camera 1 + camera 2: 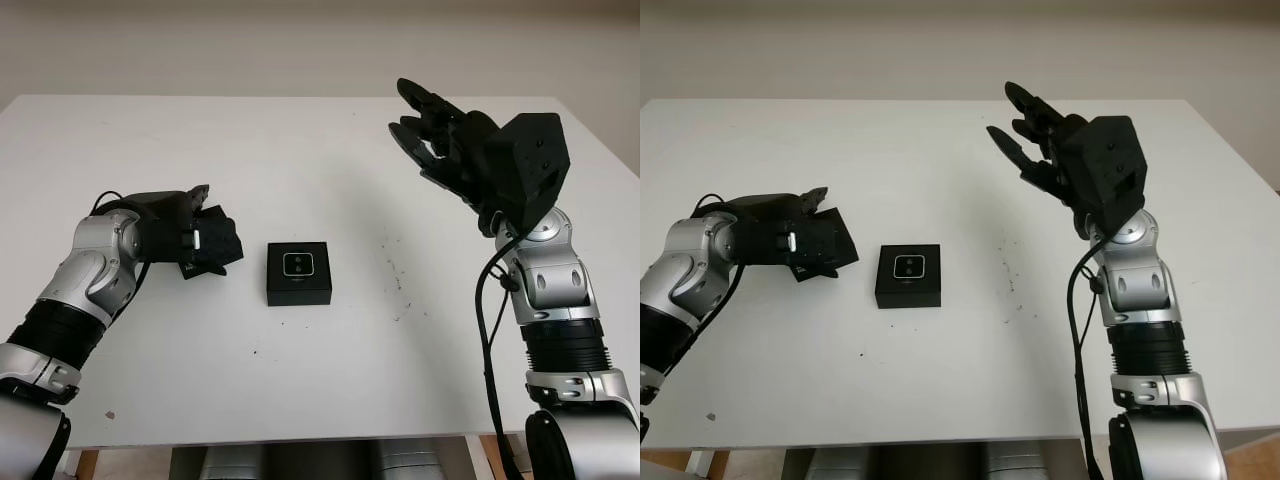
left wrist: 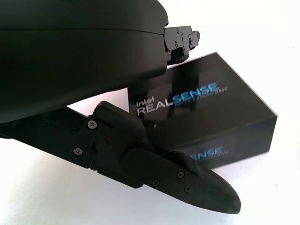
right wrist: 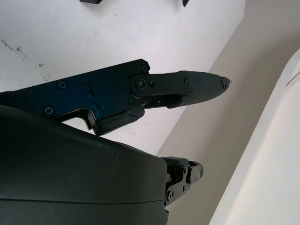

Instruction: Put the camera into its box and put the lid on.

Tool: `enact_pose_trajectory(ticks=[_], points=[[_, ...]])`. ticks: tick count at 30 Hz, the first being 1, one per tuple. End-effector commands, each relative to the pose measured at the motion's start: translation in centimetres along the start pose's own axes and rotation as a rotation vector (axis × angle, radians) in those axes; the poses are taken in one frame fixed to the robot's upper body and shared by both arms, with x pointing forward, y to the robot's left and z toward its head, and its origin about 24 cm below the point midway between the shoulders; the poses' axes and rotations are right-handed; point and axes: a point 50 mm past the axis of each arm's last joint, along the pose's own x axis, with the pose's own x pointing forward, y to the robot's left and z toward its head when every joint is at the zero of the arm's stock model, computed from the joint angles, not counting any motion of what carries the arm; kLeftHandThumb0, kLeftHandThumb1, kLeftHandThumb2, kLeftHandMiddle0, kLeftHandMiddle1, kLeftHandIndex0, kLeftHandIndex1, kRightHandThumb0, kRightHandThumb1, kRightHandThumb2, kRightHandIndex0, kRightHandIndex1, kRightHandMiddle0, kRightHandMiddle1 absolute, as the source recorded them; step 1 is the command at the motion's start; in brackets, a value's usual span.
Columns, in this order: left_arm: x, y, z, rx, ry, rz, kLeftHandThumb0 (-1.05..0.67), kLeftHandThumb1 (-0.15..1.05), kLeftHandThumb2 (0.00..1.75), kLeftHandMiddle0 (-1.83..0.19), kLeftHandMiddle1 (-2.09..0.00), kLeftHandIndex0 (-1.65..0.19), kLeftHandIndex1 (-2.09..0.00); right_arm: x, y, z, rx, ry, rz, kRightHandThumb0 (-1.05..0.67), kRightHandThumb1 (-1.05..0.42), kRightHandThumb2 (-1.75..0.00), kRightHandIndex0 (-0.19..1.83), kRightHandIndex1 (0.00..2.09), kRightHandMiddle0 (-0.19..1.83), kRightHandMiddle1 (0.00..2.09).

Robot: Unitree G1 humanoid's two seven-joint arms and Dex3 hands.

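A small black box sits open in the middle of the white table. The camera lies inside it, its dark, pale-rimmed face with two lenses turned up. Left of the box, my left hand is open around the black lid. The left wrist view shows the lid printed "Intel RealSense", with one finger across its side and another over its top. The lid stands a short gap away from the box, tilted. My right hand is raised above the table's right part, open and holding nothing.
Small dark specks mark the table to the right of the box. A black cable hangs along my right forearm. The table's front edge runs close to my body, and a pale wall stands behind the table.
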Motion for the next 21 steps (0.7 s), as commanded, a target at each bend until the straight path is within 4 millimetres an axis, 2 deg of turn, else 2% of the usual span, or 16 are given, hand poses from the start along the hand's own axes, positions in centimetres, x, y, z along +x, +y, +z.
enact_pose_trajectory(ticks=[1, 7, 12, 14, 15, 16, 17, 18, 19, 21], points=[[0.2, 0.1, 0.3, 0.014, 0.0, -0.004, -0.98, 0.98, 0.05, 0.02, -0.07, 0.18, -0.05, -0.1, -0.3, 0.4, 0.002, -0.013, -0.009, -0.68, -1.05, -0.34, -0.02, 0.18, 0.07, 0.04], [0.9, -0.6, 0.2, 0.038, 0.016, -0.007, -0.97, 0.99, 0.05, 0.04, -0.06, 0.17, -0.05, -0.2, -0.3, 0.3, -0.019, -0.013, -0.007, -0.69, -1.05, -0.35, 0.0, 0.16, 0.09, 0.06], [1.5, -1.1, 0.1, 0.037, 0.038, 0.0, -0.95, 0.96, 0.05, -0.08, -0.12, 0.1, -0.09, -0.3, -0.4, 0.3, -0.018, -0.014, -0.01, -0.69, -1.05, -0.33, 0.09, 0.19, 0.12, 0.06], [1.8, -1.2, 0.0, 0.036, 0.049, 0.009, -0.94, 0.95, 0.05, 0.11, -0.67, -0.01, -0.13, -0.4, -0.4, 0.2, -0.022, -0.015, -0.008, -0.69, -1.05, -0.33, 0.07, 0.17, 0.12, 0.07], [1.8, -1.3, 0.0, 0.034, 0.053, 0.012, -0.94, 0.95, 0.05, 0.15, -0.86, -0.05, -0.17, -0.4, -0.4, 0.2, -0.026, -0.018, -0.009, -0.7, -1.05, -0.33, 0.07, 0.16, 0.13, 0.07], [1.9, -1.3, 0.0, 0.029, 0.057, 0.017, -0.92, 0.95, 0.05, 0.17, -1.0, 0.06, -0.5, -0.4, -0.4, 0.2, -0.031, -0.019, -0.009, -0.7, -1.05, -0.33, 0.06, 0.16, 0.14, 0.07], [1.9, -1.4, 0.0, 0.021, 0.06, 0.025, -0.91, 0.96, 0.05, 0.18, -1.08, 0.12, -0.75, -0.4, -0.4, 0.2, -0.033, -0.019, -0.008, -0.71, -1.05, -0.33, 0.05, 0.14, 0.14, 0.07], [2.0, -1.5, 0.0, 0.019, 0.052, 0.034, -0.87, 0.96, 0.06, 0.19, -1.12, 0.16, -0.92, -0.4, -0.4, 0.2, -0.033, -0.019, -0.007, -0.71, -1.05, -0.33, 0.04, 0.13, 0.15, 0.07], [2.0, -1.5, 0.0, 0.012, 0.048, 0.044, -0.84, 0.97, 0.06, 0.19, -1.15, 0.17, -0.98, -0.4, -0.3, 0.2, -0.032, -0.018, -0.007, -0.72, -1.05, -0.33, 0.04, 0.13, 0.15, 0.07], [2.0, -1.6, -0.1, -0.022, 0.035, 0.073, -0.78, 0.97, 0.06, 0.09, -0.91, 0.16, -0.8, -0.4, -0.2, 0.2, -0.034, -0.018, -0.009, -0.7, -1.05, -0.32, 0.04, 0.12, 0.16, 0.08]])
